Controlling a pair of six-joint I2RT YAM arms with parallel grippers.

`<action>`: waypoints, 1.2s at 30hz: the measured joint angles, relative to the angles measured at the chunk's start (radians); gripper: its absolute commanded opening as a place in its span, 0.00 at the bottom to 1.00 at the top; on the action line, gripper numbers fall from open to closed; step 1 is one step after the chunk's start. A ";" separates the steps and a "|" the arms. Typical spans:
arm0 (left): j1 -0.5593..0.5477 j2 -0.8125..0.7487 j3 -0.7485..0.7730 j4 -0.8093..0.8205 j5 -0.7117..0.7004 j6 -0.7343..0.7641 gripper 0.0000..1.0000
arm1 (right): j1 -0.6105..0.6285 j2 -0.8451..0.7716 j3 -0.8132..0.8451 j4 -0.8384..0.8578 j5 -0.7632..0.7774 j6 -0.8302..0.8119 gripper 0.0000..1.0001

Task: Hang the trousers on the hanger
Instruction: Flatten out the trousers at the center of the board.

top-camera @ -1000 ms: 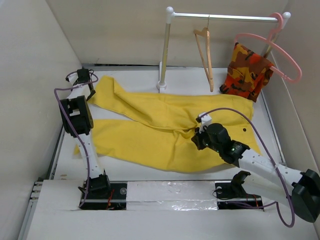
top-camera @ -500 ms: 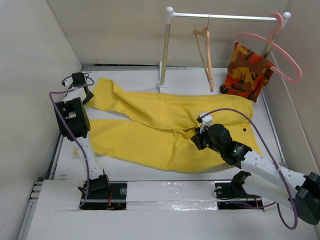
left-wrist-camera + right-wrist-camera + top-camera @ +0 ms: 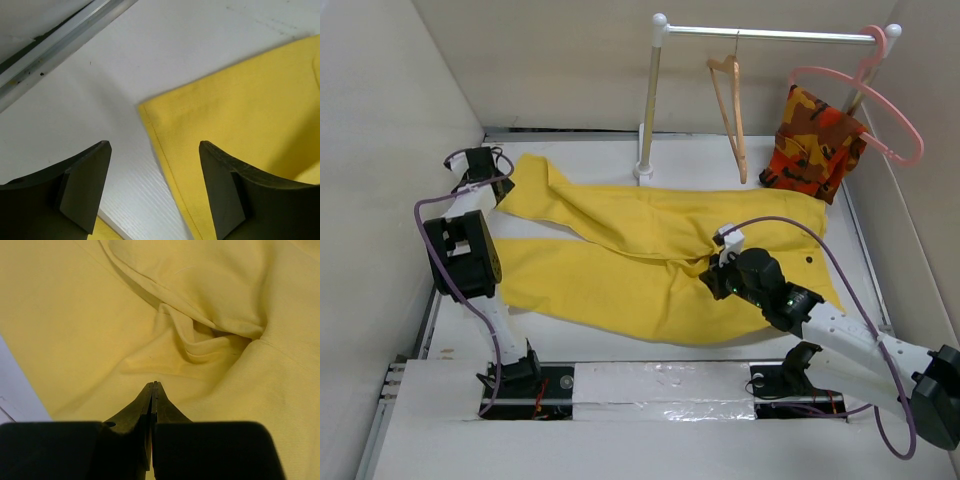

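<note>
- The trousers lie spread on the table. The hanger hangs from the rail, well apart.
- The left gripper hovers with its jaws apart, straddling a leg's hem corner (it should lower squarely before closing).
- The right gripper has its fingers pressed together at the crotch folds. Whether it pinches cloth is unclear.

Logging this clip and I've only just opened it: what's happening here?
Two robot arms are working on the yellow trousers, which lie spread on the table. The left gripper is open over the cuff corner of one leg at the far left. The right gripper is shut, tips at the crumpled middle of the trousers; whether it pinches cloth is unclear. The wooden hanger hangs bare on the rail, not yet used.
</note>
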 measured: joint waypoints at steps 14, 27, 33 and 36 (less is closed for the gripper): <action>0.000 0.116 0.048 -0.024 0.006 -0.007 0.56 | 0.005 -0.015 0.000 0.007 -0.005 0.000 0.02; 0.000 0.189 0.148 -0.055 0.005 -0.017 0.00 | 0.012 -0.013 0.000 0.003 0.011 0.000 0.02; 0.000 0.188 0.144 -0.048 -0.018 -0.011 0.00 | 0.012 -0.022 0.000 -0.015 0.026 0.000 0.02; 0.000 0.165 0.104 -0.022 -0.039 0.005 0.00 | 0.012 -0.037 0.000 -0.024 0.037 0.001 0.02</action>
